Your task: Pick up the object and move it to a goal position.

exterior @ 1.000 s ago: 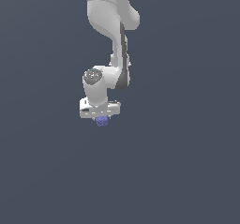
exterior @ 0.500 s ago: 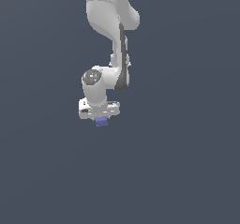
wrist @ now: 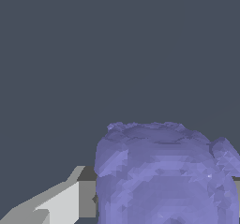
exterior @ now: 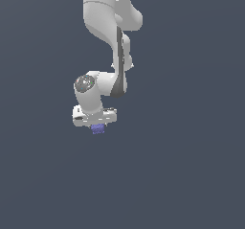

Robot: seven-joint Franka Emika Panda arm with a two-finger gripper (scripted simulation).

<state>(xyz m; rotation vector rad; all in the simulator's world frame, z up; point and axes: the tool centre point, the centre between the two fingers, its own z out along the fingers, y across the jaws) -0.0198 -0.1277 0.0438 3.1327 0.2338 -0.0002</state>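
The object, a small blue-purple lump with a rough surface, sits right under the white hand of the arm in the exterior view. My gripper is shut on it, and the fingers are mostly hidden behind the hand's body. In the wrist view the object looms large and close, with one grey-white finger pressed against its side. The other finger is out of the picture.
A plain dark grey-blue surface fills the background in both views. The white arm comes down from above in the exterior view.
The hand and the object have shifted slightly down and to the left in the exterior view over the last second. The grip looks the same.
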